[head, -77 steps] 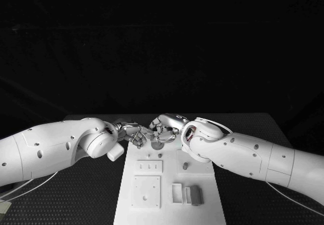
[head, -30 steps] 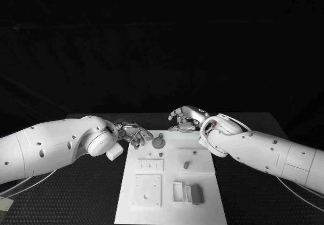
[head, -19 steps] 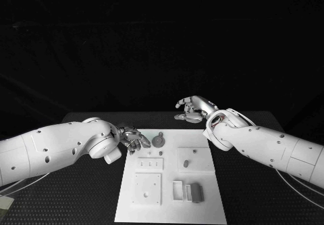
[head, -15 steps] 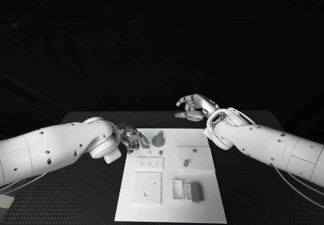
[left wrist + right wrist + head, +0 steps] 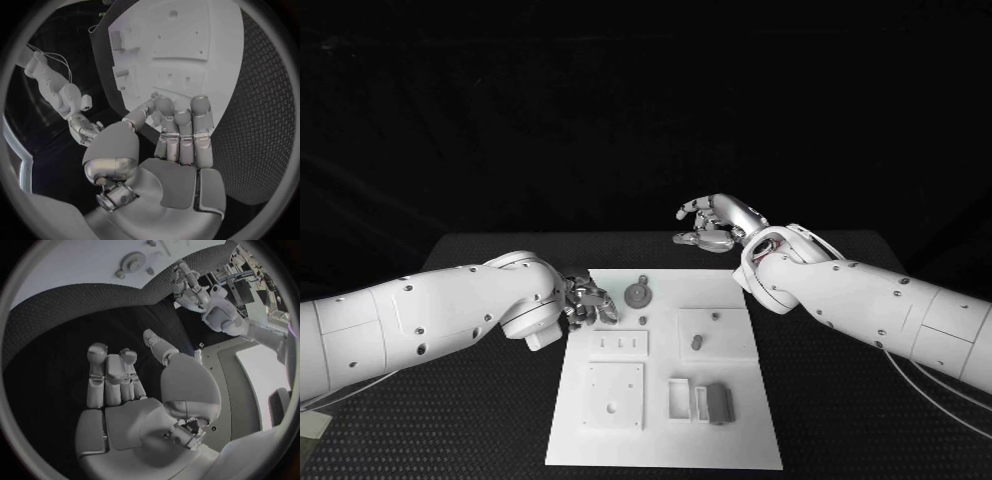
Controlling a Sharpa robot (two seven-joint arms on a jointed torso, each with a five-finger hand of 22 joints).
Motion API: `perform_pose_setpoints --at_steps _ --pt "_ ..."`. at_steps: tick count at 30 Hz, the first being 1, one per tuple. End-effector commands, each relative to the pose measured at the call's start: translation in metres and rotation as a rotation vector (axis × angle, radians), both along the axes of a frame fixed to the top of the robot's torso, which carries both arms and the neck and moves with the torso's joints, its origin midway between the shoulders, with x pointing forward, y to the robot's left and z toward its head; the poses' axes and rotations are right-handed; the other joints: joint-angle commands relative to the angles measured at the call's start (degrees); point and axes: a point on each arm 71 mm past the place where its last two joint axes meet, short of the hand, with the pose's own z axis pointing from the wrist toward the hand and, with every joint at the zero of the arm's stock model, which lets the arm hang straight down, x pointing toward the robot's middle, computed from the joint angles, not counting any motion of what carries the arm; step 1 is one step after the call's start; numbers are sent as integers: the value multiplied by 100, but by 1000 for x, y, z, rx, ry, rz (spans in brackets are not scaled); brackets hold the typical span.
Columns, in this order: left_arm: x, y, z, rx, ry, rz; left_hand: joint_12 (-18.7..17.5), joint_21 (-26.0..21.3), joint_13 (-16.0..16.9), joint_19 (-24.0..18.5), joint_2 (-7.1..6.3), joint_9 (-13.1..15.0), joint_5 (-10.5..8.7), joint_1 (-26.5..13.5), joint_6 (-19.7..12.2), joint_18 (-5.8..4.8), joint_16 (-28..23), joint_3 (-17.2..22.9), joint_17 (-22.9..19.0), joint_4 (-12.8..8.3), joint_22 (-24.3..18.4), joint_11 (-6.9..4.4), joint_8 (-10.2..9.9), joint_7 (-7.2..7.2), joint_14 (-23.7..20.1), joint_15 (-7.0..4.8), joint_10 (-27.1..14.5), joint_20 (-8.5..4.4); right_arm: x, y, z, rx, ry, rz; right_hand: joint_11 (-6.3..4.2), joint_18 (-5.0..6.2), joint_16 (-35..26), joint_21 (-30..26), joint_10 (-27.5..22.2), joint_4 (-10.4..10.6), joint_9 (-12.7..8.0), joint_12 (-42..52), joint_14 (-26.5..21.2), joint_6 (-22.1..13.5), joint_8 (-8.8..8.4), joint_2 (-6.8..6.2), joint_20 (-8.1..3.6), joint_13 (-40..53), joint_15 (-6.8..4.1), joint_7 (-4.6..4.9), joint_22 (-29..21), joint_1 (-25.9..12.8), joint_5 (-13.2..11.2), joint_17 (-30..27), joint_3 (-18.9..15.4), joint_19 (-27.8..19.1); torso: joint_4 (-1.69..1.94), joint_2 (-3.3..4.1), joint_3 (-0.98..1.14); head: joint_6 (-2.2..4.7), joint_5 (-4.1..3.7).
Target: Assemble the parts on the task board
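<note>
White task board (image 5: 733, 420) mid-table — left hand (image 5: 587, 303) holding a small part at board edge; right hand (image 5: 714, 222) empty, raised beyond.

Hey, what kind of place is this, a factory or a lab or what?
Probably a robotics lab test bench. A white task board with small grey parts lies on a black table against a dark backdrop, and the left hand holds a small part and the right hand hovers empty.

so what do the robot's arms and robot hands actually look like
Both arms have smooth, rounded white shells dotted with small dark screw holes, with thin pale cables trailing below them. The left robot hand and right robot hand are silver metal, with jointed segmented fingers and grey palm pads.
</note>
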Motion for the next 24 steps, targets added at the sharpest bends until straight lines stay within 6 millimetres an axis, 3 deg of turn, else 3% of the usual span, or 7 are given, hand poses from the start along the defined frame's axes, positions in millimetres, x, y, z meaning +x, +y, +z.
perform_pose_setpoints --at_steps 1,6,14,24 --pt "-2 -2 -4 37 30 -10 201 133 98 -124 269 1837 -205 129 110 184 190 -44 -74 3 149 -98 -41 -160 -203 -70 -455 -31 0 0 0 4 0 -1 -3 447 -37 -30 -42 11 8 -13 -56 7 18 35 -30 -5 -3 43 51 26 -15 -7 6 6 -3 1 -1 -20 3" --pt "-3 -10 -9 38 41 -24 521 408 167 -129 225 2141 -76 141 166 221 526 -35 -292 8 142 -137 -154 -193 -228 -125 -510 -73 0 2 0 3 3 1 -3 447 -38 -31 -43 7 8 -12 -57 8 19 45 -29 -7 -3 43 52 35 -15 -6 6 6 -8 1 2 -44 1" --pt "-4 -13 -15 66 30 -35 667 548 130 -79 127 2312 426 114 295 237 729 -17 -471 19 131 -187 -239 -241 -200 -180 -461 -114 0 3 0 -1 9 4 -4 447 -38 -31 -43 4 9 -11 -57 11 20 52 -29 -9 -4 42 54 41 -15 -5 5 5 -20 7 3 -66 -19" --pt "-4 -16 -17 113 12 -64 699 571 101 -65 116 2361 438 86 342 237 783 -24 -545 37 123 -201 -280 -255 -190 -195 -443 -124 0 3 0 -5 15 7 -4 447 -39 -31 -43 1 9 -9 -58 11 20 54 -27 -11 -4 42 55 42 -15 -4 -1 4 -3 -1 3 -101 -48"
